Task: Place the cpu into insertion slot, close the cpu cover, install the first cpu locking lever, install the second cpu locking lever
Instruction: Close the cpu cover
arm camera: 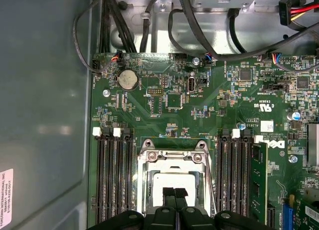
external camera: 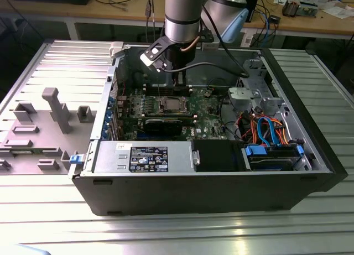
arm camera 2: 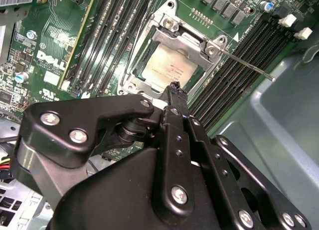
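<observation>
The insertion slot sits mid-board in the open computer case. In both wrist views a pale square cpu lies in it, with the silvery cpu cover lying flat around it. A thin metal locking lever sticks out from one corner of the socket, over the black memory slots. My gripper hangs just above the socket's edge. Its fingers are shut together with nothing between them.
Long black memory slots flank the socket on both sides. Cables run along the case wall. A grey drive cage and a power supply stand inside the case. Grey fixtures sit on the table at the exterior view's left.
</observation>
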Robot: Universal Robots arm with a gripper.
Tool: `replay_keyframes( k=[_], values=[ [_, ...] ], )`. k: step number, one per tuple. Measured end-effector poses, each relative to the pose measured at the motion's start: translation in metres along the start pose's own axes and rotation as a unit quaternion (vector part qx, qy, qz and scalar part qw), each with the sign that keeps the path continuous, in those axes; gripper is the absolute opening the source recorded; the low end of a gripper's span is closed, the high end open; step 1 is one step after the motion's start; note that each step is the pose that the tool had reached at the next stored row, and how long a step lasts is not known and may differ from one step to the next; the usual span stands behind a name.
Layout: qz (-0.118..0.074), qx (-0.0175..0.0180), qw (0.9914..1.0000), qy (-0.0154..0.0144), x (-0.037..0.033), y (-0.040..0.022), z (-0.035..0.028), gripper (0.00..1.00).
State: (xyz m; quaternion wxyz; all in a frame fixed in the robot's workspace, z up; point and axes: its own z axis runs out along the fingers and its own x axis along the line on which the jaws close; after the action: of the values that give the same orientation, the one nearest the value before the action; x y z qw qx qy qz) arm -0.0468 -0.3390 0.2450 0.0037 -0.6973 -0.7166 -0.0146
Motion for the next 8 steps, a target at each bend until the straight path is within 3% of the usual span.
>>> replay_keyframes(
  k=[8],
  values=[
    [0.000, 0.0000, 1.00000, 0.0000, 0.0001, -0.0092, 0.0057, 0.11]
  ],
)
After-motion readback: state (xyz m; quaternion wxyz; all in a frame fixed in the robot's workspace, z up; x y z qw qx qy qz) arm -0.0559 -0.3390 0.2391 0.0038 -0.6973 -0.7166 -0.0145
